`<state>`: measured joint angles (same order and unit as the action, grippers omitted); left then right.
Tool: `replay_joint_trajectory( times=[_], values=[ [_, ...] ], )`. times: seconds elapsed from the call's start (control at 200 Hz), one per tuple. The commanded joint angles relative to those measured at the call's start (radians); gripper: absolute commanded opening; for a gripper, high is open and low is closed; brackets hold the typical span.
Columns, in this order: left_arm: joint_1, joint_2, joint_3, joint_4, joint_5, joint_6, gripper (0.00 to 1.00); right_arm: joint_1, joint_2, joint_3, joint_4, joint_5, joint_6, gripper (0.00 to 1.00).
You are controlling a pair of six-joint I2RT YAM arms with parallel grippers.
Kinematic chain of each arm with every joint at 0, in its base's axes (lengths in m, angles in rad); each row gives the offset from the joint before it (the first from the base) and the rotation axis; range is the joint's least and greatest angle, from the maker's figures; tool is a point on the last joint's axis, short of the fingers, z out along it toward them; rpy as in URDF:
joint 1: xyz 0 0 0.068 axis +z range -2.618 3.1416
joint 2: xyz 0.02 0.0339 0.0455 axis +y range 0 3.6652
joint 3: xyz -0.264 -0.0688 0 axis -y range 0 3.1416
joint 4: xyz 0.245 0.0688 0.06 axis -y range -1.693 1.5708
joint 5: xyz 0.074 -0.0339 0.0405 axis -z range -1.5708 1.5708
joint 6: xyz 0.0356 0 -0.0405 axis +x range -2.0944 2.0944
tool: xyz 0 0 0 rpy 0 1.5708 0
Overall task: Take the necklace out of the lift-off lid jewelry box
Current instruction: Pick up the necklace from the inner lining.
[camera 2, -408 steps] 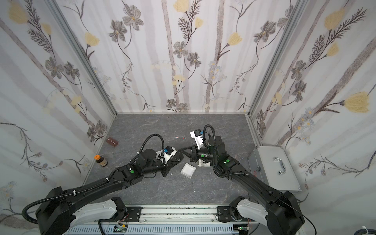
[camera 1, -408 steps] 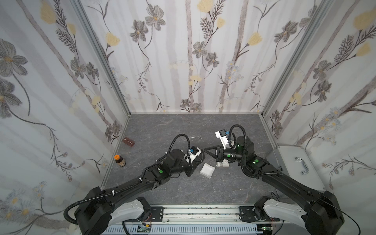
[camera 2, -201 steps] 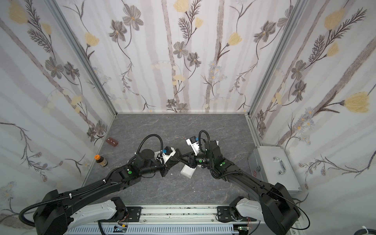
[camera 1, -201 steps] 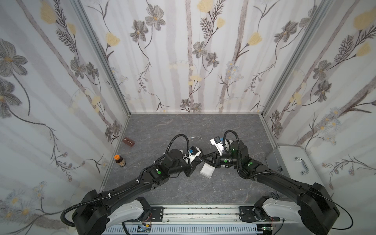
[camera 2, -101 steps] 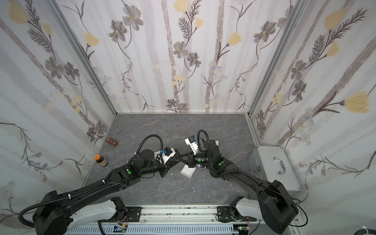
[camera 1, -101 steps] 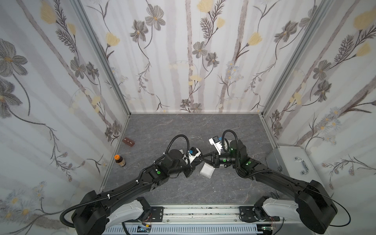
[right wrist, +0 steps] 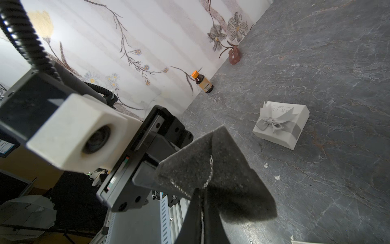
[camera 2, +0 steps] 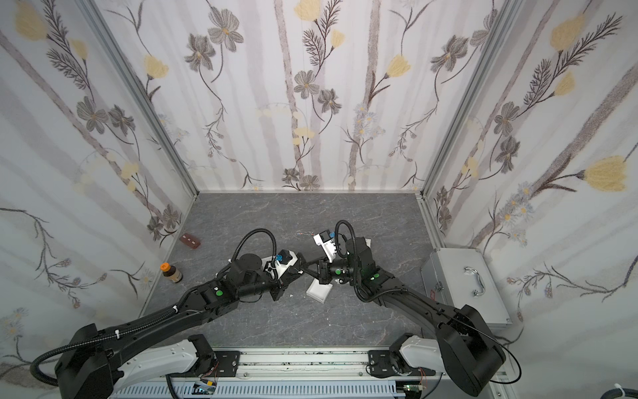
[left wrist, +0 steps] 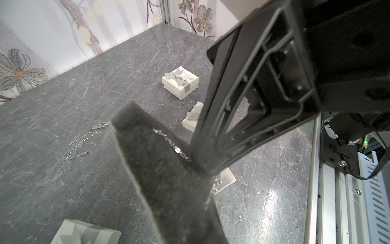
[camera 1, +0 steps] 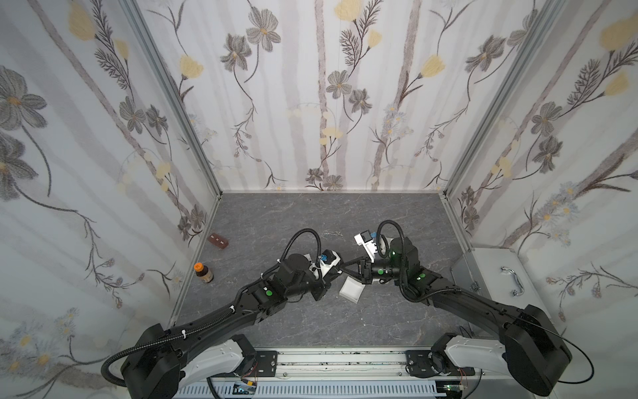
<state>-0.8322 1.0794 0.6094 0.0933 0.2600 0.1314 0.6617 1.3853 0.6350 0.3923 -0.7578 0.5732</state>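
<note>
My left gripper (camera 1: 332,273) is shut on a dark grey foam pad (left wrist: 162,173), held above the floor. The thin silver necklace (left wrist: 177,150) lies across that pad. My right gripper (right wrist: 200,195) meets the pad's edge, its jaws shut on the necklace chain (right wrist: 209,175), which runs down between the fingertips. In both top views the two grippers touch tip to tip. The open white jewelry box base (camera 1: 350,291) sits on the floor just below them. A white lid with a grey bow (left wrist: 192,120) lies beyond it, half hidden by the right gripper's fingers (left wrist: 242,109).
A closed white box with a grey bow (left wrist: 180,82) stands further back, and another bow-topped white box (right wrist: 280,124) on the left arm's side. A loose chain (left wrist: 78,143) lies on the floor. A bottle (camera 1: 203,273) and brown block (camera 1: 218,240) sit by the left wall, a metal case (camera 1: 497,276) at the right.
My right gripper has come leftward to the pad and shut on the necklace chain. The left arm, still holding the pad, has barely moved.
</note>
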Motion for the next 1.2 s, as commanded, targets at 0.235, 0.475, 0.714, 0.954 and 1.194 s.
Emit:
replay_joint_trajectory(
  times=[0.235,0.475,0.714,0.954,1.194],
  values=[
    [-0.001,0.010,-0.001,-0.004,-0.029,0.028,0.00,-0.026,-0.029,-0.023,0.204,-0.082,0.105,0.00],
    [-0.007,0.019,-0.021,0.029,-0.038,0.056,0.00,-0.040,0.026,0.036,0.275,-0.079,0.148,0.00],
    [-0.011,0.013,-0.034,0.035,-0.051,0.075,0.00,-0.042,0.093,0.103,0.291,-0.071,0.174,0.00],
    [-0.010,-0.021,-0.047,0.044,-0.058,0.070,0.00,-0.041,0.054,0.139,0.025,0.024,0.019,0.00],
    [-0.010,-0.040,-0.055,0.061,-0.083,0.115,0.00,-0.033,-0.056,0.000,-0.012,0.031,-0.058,0.13]
  ],
)
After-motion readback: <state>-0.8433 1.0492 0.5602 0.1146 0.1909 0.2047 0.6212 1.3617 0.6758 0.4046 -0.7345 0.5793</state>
